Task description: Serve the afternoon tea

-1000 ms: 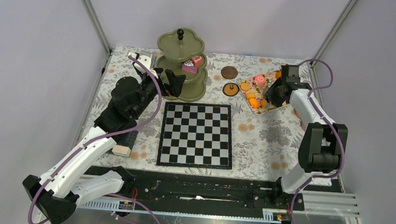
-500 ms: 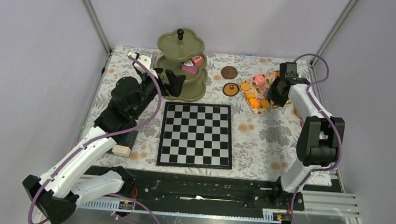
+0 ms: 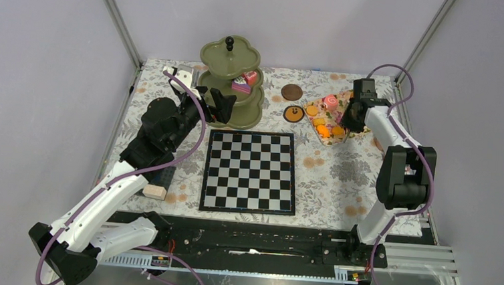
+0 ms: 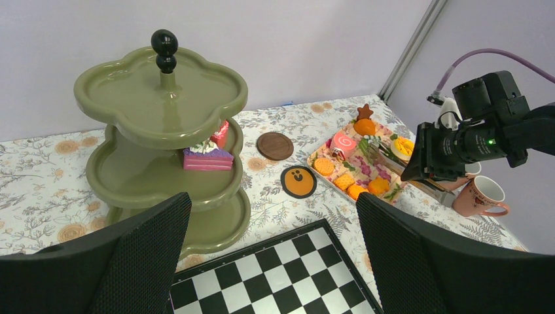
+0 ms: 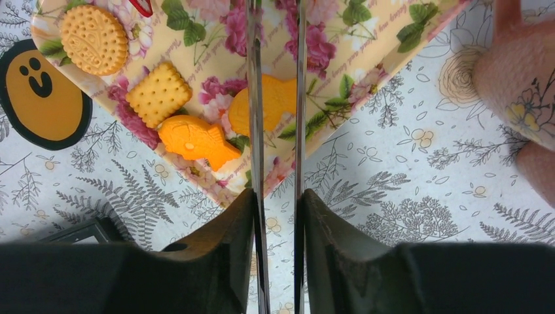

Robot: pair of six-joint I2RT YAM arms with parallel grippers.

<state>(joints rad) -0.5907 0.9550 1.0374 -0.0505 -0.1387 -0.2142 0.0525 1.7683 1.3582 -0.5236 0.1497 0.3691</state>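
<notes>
Olive-green and three tiers high, the scalloped stand (image 4: 163, 98) sits at the far left of the flowered bench (image 3: 340, 182), with a black knob (image 4: 164, 49) on top. A pink cake slice (image 4: 206, 157) lies on its middle tier, and a red piece (image 4: 221, 134) is just behind it. The left tool (image 3: 224, 104) hangs just beside the stand's lower tiers on the near side, its jaws spread wide and holding nothing.

Over at the far right, a floral tray (image 5: 340, 39) carries the other pastries: a round biscuit (image 5: 93, 40), a square biscuit (image 5: 158, 93) and two orange fish. The right tool (image 5: 276, 199) stands over the tray's near corner, its jaws drawn narrow and pinched on a pair of thin metal tongs (image 5: 300, 131). The two blades reach out across the tray. One crosses a fish-shaped pastry (image 5: 275, 98) and the other runs along its edge. Their tips leave the wrist view, so I cannot tell whether they touch anything. The second fish (image 5: 196, 142) lies just beside the first.

An orange disc (image 5: 42, 91) with a smiling face and a black rim lies on the bench at the tray's left corner. A brown disc (image 4: 275, 145) lies just behind it. A pink-patterned cup (image 4: 481, 196) stands on the bench near the tray, close under the right arm. The chessboard (image 3: 250, 171) fills the middle of the bench, and a beige block (image 3: 155, 191) rests by the left arm.
</notes>
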